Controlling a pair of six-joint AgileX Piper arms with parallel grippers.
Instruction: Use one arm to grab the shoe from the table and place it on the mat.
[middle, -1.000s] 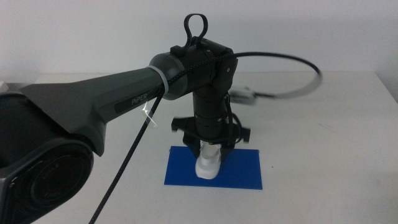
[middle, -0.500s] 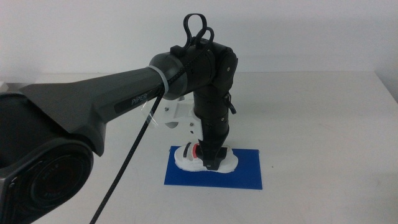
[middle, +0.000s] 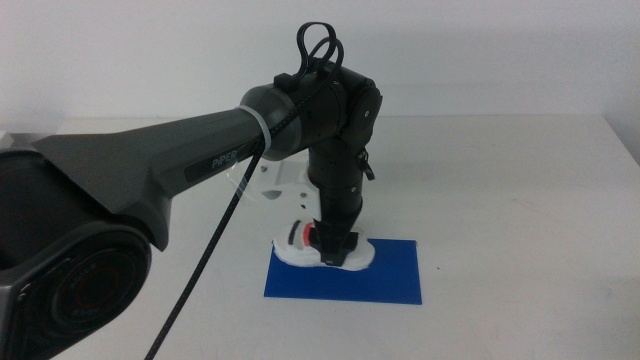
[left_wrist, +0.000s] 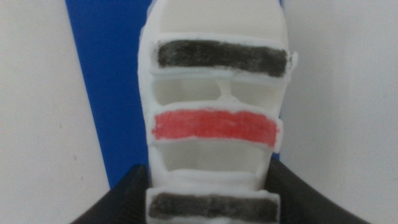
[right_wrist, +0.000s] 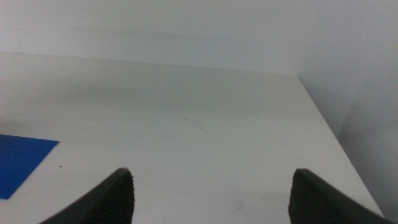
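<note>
The white shoe with one red and two black straps sits on the far left part of the dark blue mat, reaching over the mat's far edge. The left arm comes in from the left and its gripper points straight down, shut on the shoe. In the left wrist view the shoe fills the gap between the jaws of the left gripper, with the mat on one side of it and white table on the other. The right gripper is open and empty over the table.
The white table stretches around the mat. A black cable hangs from the left arm toward the front. The right wrist view shows a corner of the mat and the table's edge.
The left wrist has turned, swinging the shoe from end-on to lying sideways across the mat. In the last half second gripper and shoe shifted slightly left and farther back.
</note>
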